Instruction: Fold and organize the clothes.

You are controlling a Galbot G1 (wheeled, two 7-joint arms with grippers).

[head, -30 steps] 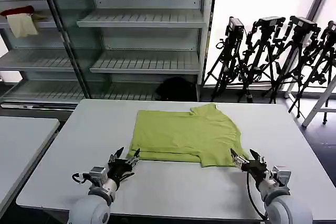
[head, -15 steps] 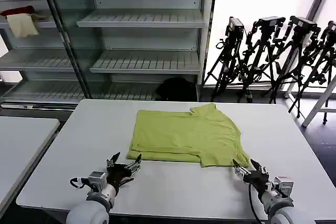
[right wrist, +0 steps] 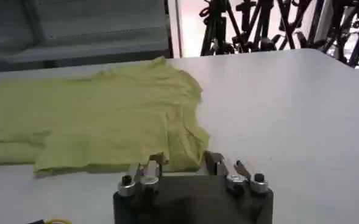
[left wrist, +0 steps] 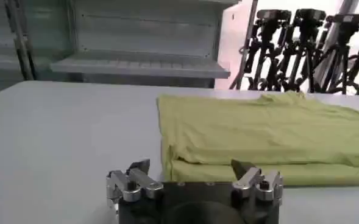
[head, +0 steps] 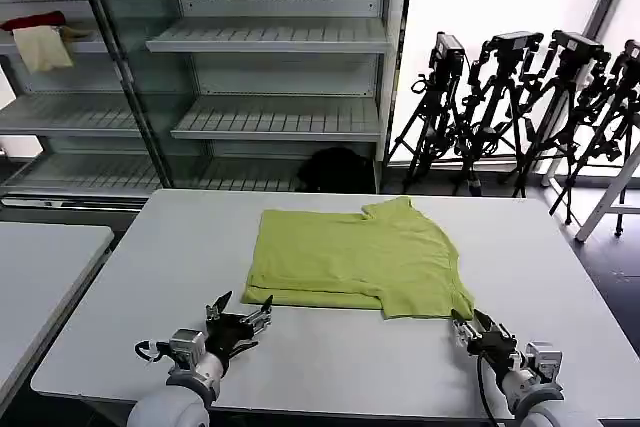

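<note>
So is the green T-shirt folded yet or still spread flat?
Partly folded: the T-shirt lies on the table with a doubled layer along its near edge, and one sleeve still sticks out.

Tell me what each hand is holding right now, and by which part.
Nothing. The left hand and right hand are open, just short of the lime-green T-shirt near edge.

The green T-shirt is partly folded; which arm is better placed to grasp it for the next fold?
Probably the right. The left gripper is open, facing the T-shirt's near folded edge. The right gripper, also open, sits at its near corner.
</note>
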